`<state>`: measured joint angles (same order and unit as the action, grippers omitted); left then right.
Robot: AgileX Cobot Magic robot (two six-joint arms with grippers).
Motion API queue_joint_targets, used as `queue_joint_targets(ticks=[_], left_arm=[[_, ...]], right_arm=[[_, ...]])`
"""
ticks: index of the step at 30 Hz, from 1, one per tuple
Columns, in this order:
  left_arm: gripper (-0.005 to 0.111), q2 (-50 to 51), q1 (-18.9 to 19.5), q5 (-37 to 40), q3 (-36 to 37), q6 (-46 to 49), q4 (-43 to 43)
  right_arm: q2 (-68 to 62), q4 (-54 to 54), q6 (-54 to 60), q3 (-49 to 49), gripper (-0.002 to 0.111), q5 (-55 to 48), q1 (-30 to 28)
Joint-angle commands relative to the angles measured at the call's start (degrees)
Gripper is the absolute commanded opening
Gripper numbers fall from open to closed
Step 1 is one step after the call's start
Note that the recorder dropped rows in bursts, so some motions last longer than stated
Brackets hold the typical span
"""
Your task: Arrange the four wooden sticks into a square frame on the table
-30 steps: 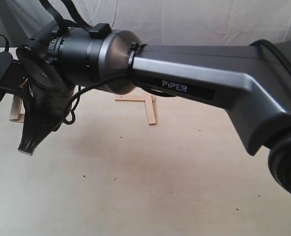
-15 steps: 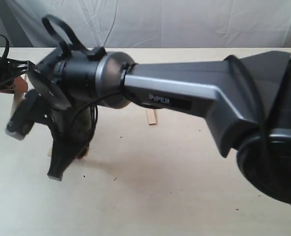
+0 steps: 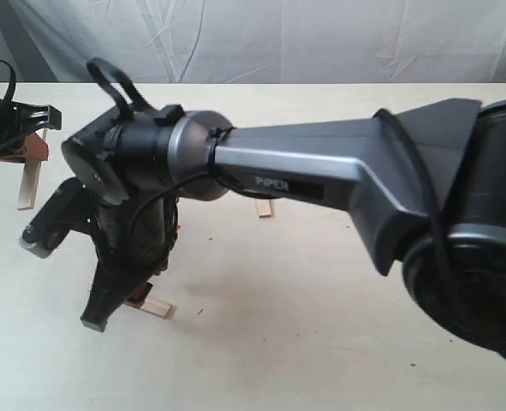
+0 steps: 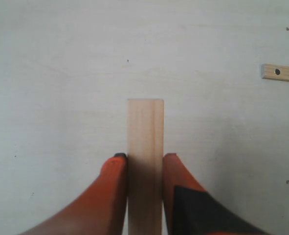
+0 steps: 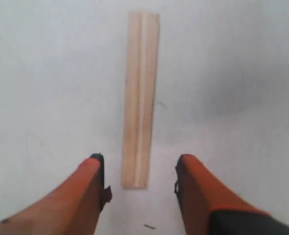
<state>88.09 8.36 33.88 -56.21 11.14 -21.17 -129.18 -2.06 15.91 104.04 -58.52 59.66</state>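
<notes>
My right gripper [image 5: 139,171] stands open just above the table [image 3: 321,342]. One wooden stick [image 5: 141,98] lies flat on the table, its near end between the orange fingertips and touching neither. In the exterior view this stick [image 3: 154,308] pokes out beside that gripper [image 3: 139,282] at the front left. My left gripper [image 4: 145,157] is shut on a second stick [image 4: 145,132], seen at the far left [image 3: 28,184]. A third stick [image 4: 280,72], with a small hole, lies apart on the table. The end of another stick [image 3: 264,208] shows under the right arm. No square frame is visible.
The thick dark right arm [image 3: 338,171] reaches across the exterior view from right to left and hides much of the table's middle. A wrinkled white cloth [image 3: 321,38] hangs behind the table's far edge.
The right gripper swung down towards the front and right with a stick, then opened. The stick now lies free on the table. The left gripper has kept its hold.
</notes>
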Motion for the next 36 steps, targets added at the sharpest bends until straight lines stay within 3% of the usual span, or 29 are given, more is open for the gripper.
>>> queue_joint_targets(ticks=[1,7,23,36], left_arm=[[0.0,0.22,-0.55,-0.27,-0.36,-0.06,-0.25],[0.0,0.22,-0.55,-0.27,-0.36,-0.06,-0.25],[0.0,0.22,-0.55,-0.4,-0.36,-0.06,-0.25],[0.0,0.22,-0.55,-0.4,-0.36,-0.06,-0.25]], right_arm=[[1.4,-8.63,4.65,0.22,0.046,0.09,-1.75],[-2.48,-12.9,5.74,0.22,0.04,0.17,-3.3],[-6.98,-13.13,5.22,0.22,0.04,2.04,-3.7],[-2.38,-12.78,4.85,0.22,0.04,2.22,-3.7]])
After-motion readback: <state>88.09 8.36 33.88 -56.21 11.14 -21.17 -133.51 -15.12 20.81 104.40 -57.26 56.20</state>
